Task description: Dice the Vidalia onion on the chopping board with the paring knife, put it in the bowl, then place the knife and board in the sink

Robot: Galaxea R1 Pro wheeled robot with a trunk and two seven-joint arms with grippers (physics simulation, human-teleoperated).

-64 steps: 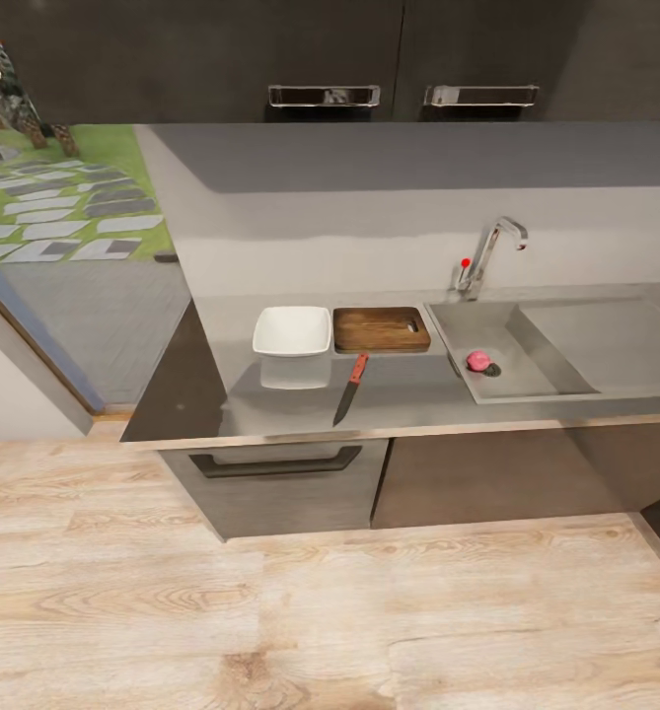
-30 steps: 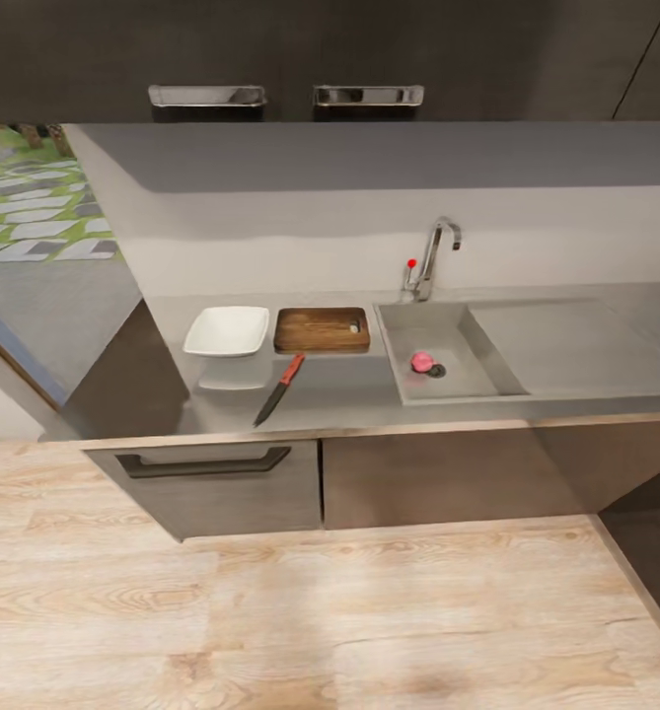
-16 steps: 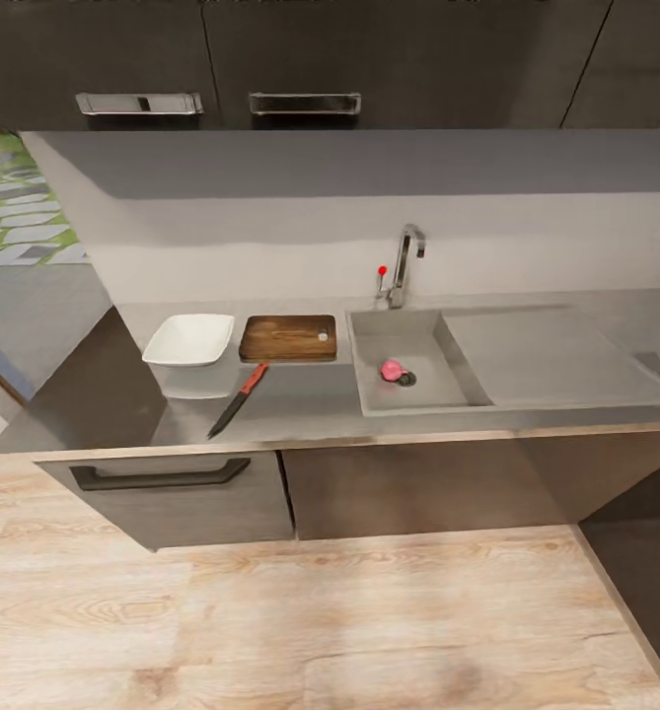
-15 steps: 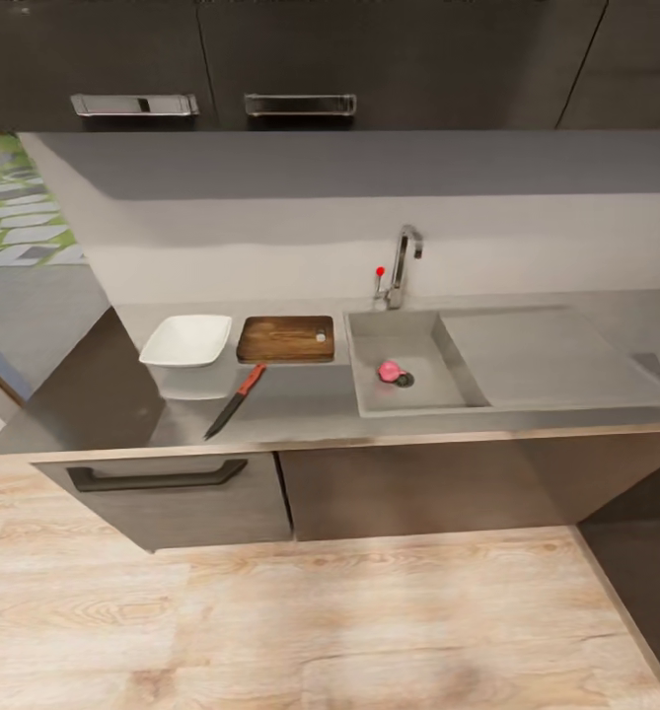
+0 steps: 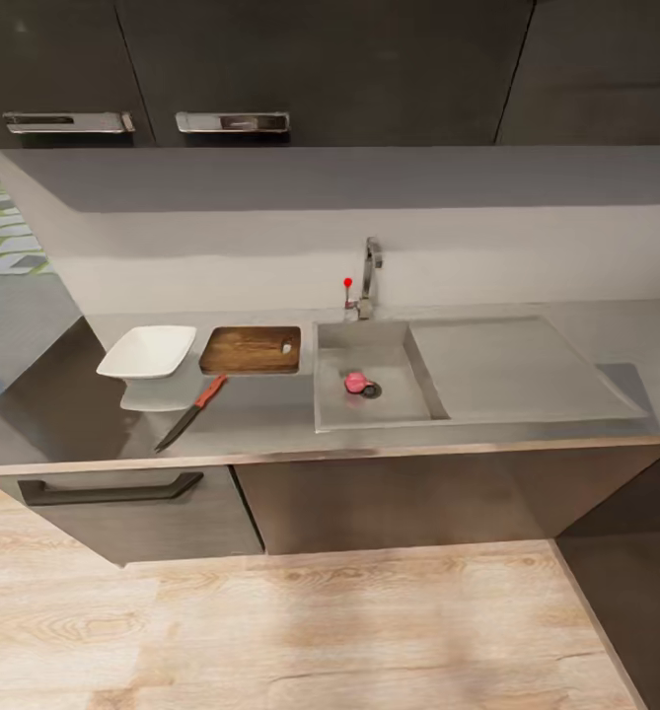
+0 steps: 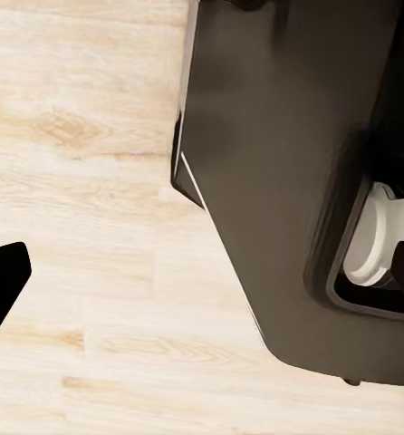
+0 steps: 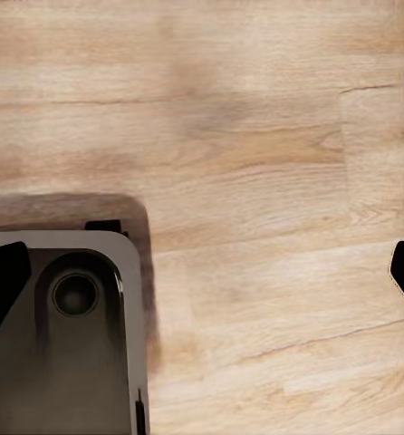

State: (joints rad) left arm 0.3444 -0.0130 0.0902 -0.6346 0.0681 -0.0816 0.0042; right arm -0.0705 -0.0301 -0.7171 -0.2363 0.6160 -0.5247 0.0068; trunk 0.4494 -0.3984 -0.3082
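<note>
Nearest in the head view is pale wood-grain floor, then the dark grey cabinet fronts with a bar handle on the drawer. Above them runs the countertop. The paring knife lies near its front edge, blade toward the robot, handle end just beside the chopping board. The bowl sits just left of the board. Right of the board is the sink, with the Vidalia onion in the basin beside the drain. Behind it stands the faucet with its red knob. Farthest are the wall and upper cabinets.

Both wrist views point down at the floor. In the left wrist view a dark fingertip is cut off at the frame edge, beside the robot's dark base. In the right wrist view dark fingertips show at opposite edges, so that gripper seems spread wide; the left one's spacing I cannot tell.
</note>
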